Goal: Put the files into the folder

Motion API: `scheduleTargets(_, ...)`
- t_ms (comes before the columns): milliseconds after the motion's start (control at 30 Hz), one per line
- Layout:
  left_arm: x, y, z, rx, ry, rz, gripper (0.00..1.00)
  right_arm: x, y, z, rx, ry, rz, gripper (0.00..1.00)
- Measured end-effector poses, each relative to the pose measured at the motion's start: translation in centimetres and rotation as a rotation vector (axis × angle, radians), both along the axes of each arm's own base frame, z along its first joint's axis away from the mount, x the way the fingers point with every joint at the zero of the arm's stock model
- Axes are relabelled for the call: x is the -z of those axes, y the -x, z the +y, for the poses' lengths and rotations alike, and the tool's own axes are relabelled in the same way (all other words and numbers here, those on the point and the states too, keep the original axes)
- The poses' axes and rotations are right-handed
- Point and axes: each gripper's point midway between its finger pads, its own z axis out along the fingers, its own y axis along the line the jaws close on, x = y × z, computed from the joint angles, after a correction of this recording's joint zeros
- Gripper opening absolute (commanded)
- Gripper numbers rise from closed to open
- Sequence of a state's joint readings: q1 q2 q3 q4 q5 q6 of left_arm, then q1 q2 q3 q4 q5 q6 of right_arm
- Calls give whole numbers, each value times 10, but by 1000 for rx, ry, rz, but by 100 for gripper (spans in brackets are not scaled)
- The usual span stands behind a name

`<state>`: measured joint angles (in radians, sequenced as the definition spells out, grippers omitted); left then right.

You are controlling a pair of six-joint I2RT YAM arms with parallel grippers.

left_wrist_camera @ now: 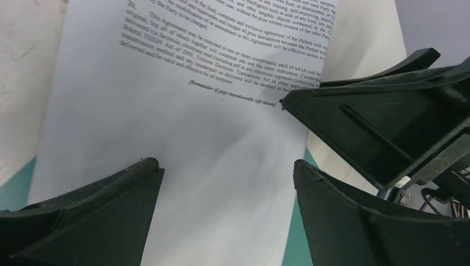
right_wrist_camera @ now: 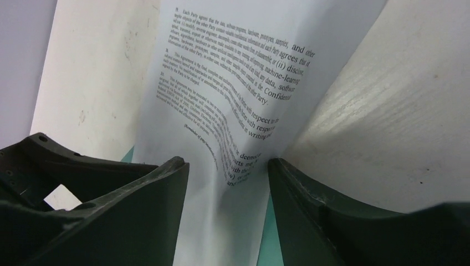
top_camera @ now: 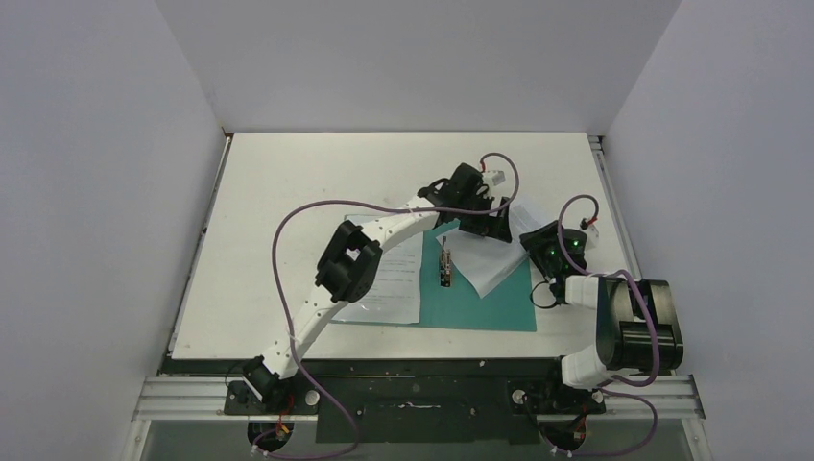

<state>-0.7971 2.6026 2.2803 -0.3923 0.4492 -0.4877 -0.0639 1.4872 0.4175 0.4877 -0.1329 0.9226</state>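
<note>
Our left hand (left_wrist_camera: 223, 164) hangs wide over the skewed sheet (left_wrist_camera: 166, 116), right hand (right_wrist_camera: 225, 162) half-wide astride its buckle; we should pinch lightly, squaring it onto the folder (top_camera: 499, 309).

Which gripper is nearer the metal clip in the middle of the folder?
Left. The left gripper hovers over the tilted sheet, just to the right of the clip. The right gripper sits farther right, at the sheet's far edge.

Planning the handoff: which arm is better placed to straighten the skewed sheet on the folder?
Probably right: the right gripper straddles the buckled sheet; the left gripper hovers open over its flat part.
</note>
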Motion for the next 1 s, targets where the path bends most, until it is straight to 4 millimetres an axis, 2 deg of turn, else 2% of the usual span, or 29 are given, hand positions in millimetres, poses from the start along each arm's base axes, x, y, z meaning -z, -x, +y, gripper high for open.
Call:
scheduleTargets(100,-1,9,-6,22,5,6,88,6,6,2,-7,-7,22,34)
scheduleTargets(300,1,17,-11,45,17,11,88,14,13,2,-4,-11,57,17)
scheduleTargets(533,-1,21,-11,58,31,7,88,14,29,4,-10,-8,118,9)
scheduleTargets(700,-9,22,-3,48,6,-4,89,-5,38,-1,-7,39,124,7)
scheduleTargets(833,-32,23,4,36,1,-37,89,-36,34,-6,-14,89,70,5)
scheduleTargets(1000,-87,24,16,11,20,-113,89,-59,41,-10,-41,152,53,5)
